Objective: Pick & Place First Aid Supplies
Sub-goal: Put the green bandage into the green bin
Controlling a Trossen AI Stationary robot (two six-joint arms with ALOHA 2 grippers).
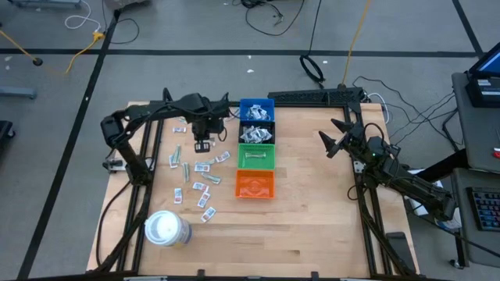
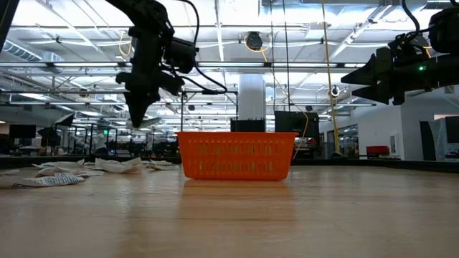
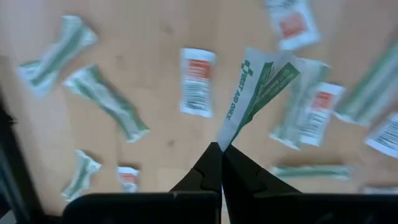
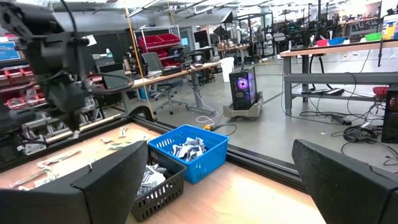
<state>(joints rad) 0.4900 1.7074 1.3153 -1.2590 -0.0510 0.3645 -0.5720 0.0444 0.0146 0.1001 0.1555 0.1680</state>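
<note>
My left gripper hangs above the loose first aid supplies, left of the row of bins, pointing down. It is shut on a slim white-and-green packet printed "FIRST AID ONLY". Beneath it, white strips with red marks and pale green wrappers lie flat on the wooden table. In the low view the left gripper stands well above the table. My right gripper waits open at the right side, level, with nothing between its fingers. My left gripper pinches one end of the white-and-green packet between its two fingertips, coming from above and pointing down. The packet is lifted clear of the table and sticks out beyond the fingertips, slightly folded along its length.
A blue bin, a black bin, a green bin and an orange bin stand in a row at mid-table. A large white tub sits near the front left. Bare wood lies right of the bins.
</note>
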